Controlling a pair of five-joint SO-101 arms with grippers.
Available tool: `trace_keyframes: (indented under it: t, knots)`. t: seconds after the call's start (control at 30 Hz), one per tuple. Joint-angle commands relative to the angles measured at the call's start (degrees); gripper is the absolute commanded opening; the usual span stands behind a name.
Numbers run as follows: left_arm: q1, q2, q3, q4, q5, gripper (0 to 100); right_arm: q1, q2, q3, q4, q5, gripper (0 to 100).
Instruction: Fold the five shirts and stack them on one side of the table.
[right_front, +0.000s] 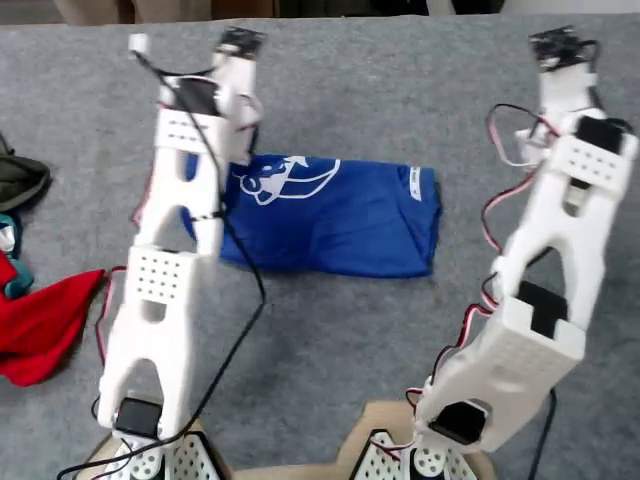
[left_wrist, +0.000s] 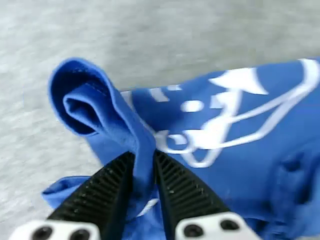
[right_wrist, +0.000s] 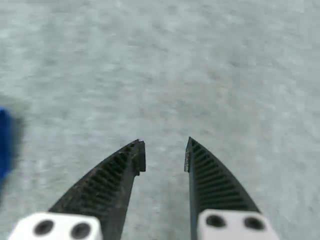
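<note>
Grey felt covered the table (right_front: 330, 330), where the blue shirt (right_front: 340, 225) lay part-folded, long axis running arm to arm. The left gripper (left_wrist: 144, 165) was clamped on its one end; the right gripper (right_wrist: 165, 150), jaws apart, hung off the other.

A grey felt-like cover (right_front: 400, 100) spreads across the whole work surface, its far edge running straight along the top of the high view; a pale wooden board (right_front: 392, 410) lies at the near edge.
</note>
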Motion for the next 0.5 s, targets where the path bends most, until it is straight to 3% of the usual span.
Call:
trace_keyframes:
  t: [0.0,0.23,0.47]
  knots:
    - [6.86,-4.44,-2.46,0.53,0.44,2,4.35,-0.22,-4.88,-0.44,0.0,15.3]
    - [17.32,-4.7,-2.9,0.44,0.44,2,8.57,0.04,-7.25,-0.53,0.18,15.3]
    - [20.4,-4.7,-2.46,-6.33,5.8,2,8.75,0.04,-7.25,-0.53,0.35,15.3]
